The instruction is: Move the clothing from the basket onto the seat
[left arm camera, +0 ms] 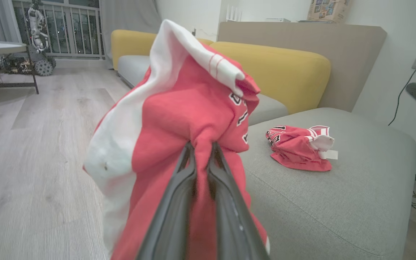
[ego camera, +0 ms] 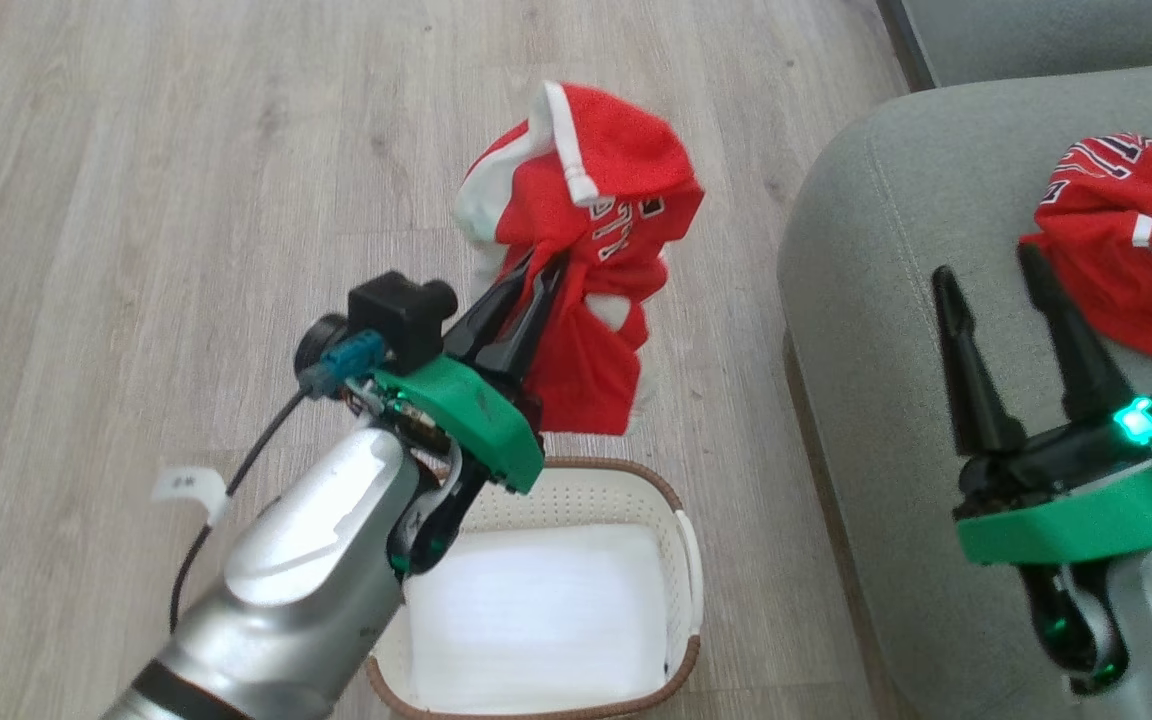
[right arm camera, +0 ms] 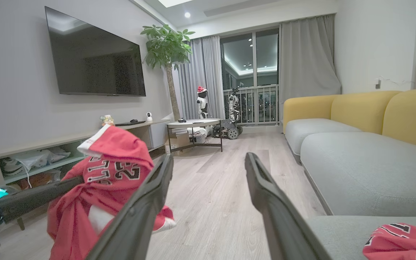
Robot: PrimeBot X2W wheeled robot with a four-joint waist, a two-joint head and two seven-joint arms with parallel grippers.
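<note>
Black fingers (ego camera: 501, 315) of the left gripper (ego camera: 538, 272) are shown clamped tight on a bunched fold of a red jersey (ego camera: 586, 190). The garment is held aloft, with a white-trimmed edge draped over its top and its lower folds hanging beside the gripper's green housing (ego camera: 466, 410). In the left wrist view, the left gripper (left arm camera: 200, 147) is seen with cloth squeezed into the narrow gap between its fingers, and the red jersey (left arm camera: 179, 115) is spread above and around them.

In the head view, the held garment is seen just beyond the far rim of the white perforated laundry basket (ego camera: 684, 540). The basket is stood on the wood-look floor (ego camera: 156, 200), with its brown rim and pale inner bottom exposed.

The right gripper (ego camera: 984, 262) is held released, its fingers spread wide and nothing gripped, over the near part of the grey-green seat cushion (ego camera: 876, 200). In the right wrist view, the right gripper (right arm camera: 208, 156) is shown with floor visible between its fingers, and the red jersey (right arm camera: 110, 169) is seen at the left.

A second jersey (ego camera: 1131, 250) is laid crumpled on the seat cushion, near the right fingertips but apart from them. In the left wrist view, the second jersey (left arm camera: 298, 148) is seen resting on the seat cushion (left arm camera: 338, 195), with a white neck tag (left arm camera: 332, 154) at its edge and a yellow backrest (left arm camera: 284, 68) behind.
</note>
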